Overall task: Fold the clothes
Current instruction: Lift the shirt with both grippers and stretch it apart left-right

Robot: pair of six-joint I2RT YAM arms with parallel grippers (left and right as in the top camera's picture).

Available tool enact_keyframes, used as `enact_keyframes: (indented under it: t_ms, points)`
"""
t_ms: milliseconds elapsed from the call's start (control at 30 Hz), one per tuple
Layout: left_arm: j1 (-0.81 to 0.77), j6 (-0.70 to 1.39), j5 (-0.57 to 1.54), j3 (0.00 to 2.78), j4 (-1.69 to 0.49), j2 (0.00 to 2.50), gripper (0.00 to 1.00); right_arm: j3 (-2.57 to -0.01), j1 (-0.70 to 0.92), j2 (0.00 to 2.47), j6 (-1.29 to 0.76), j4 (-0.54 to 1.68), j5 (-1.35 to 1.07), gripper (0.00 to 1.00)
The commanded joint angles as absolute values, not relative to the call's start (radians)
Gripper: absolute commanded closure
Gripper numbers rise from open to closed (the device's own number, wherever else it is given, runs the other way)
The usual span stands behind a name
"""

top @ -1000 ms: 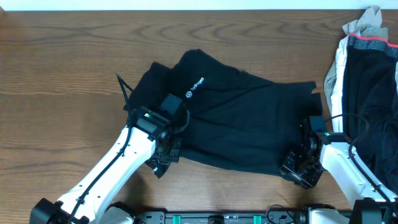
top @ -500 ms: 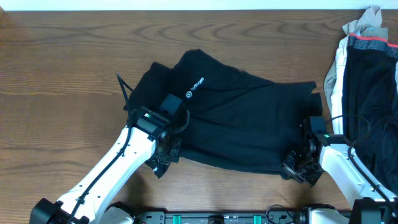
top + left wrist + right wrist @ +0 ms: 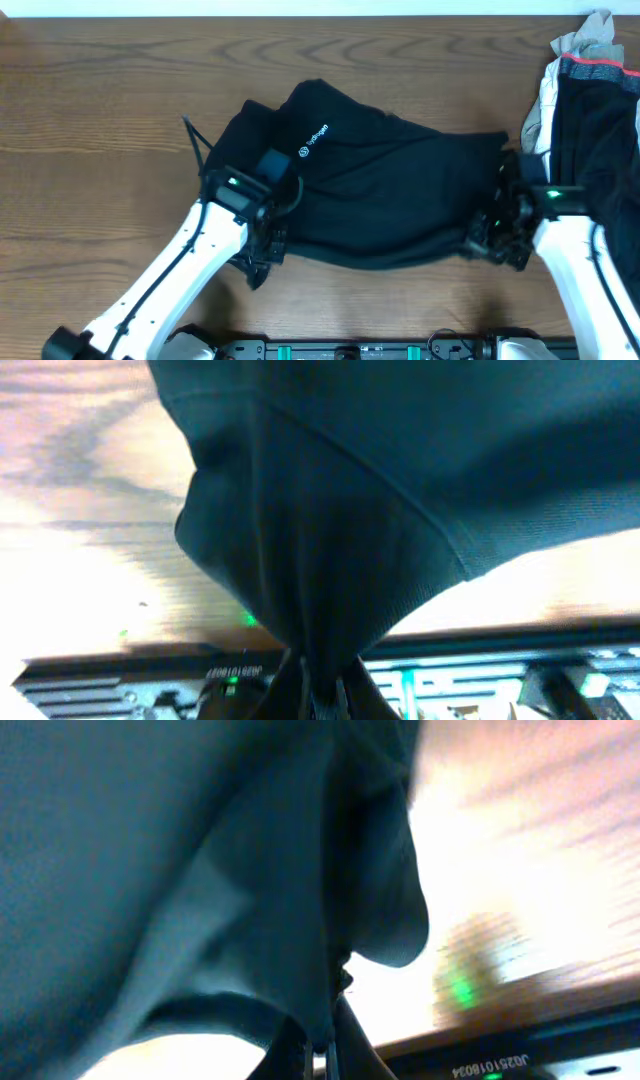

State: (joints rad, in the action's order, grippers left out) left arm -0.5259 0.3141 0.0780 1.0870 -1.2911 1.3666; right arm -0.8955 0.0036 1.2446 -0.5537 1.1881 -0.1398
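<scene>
A black T-shirt point(image 3: 380, 190) with a small white logo point(image 3: 314, 139) lies spread across the middle of the table. My left gripper point(image 3: 262, 255) is shut on the shirt's near left corner; in the left wrist view the cloth point(image 3: 330, 510) hangs bunched from the jaws point(image 3: 318, 695). My right gripper point(image 3: 492, 240) is shut on the shirt's near right corner; in the right wrist view the fabric point(image 3: 200, 870) is pinched between the fingers point(image 3: 322, 1045). Both corners are lifted a little off the wood.
A pile of other clothes point(image 3: 590, 130), black, white and beige with a red band, lies at the right edge of the table, close to my right arm. A black cable point(image 3: 195, 145) sticks out left of the shirt. Bare wood lies to the left and far side.
The right gripper has moved away from the near edge toward the far side, carrying the shirt's near hem with it. The right arm moved farther and the near edge of the shirt has bunched.
</scene>
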Motion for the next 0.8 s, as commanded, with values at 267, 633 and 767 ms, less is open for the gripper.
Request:
enact_keyframes:
  t_ms: [267,633,767]
  points:
    - [-0.521,0.263,0.065,1.428,-1.47,1.23,0.94,-1.254,-0.002,1.133,-0.425,1.245,-0.17,0.99]
    - [-0.521,0.237,-0.095,1.766,-1.494,1.155,0.94,-1.318,-0.002,1.121,-0.151,1.087,-0.437,0.99]
    - [-0.521,0.21,-0.12,1.892,-1.524,1.156,0.94,-1.361,-0.002,1.119,-0.314,1.139,-0.215,0.99]
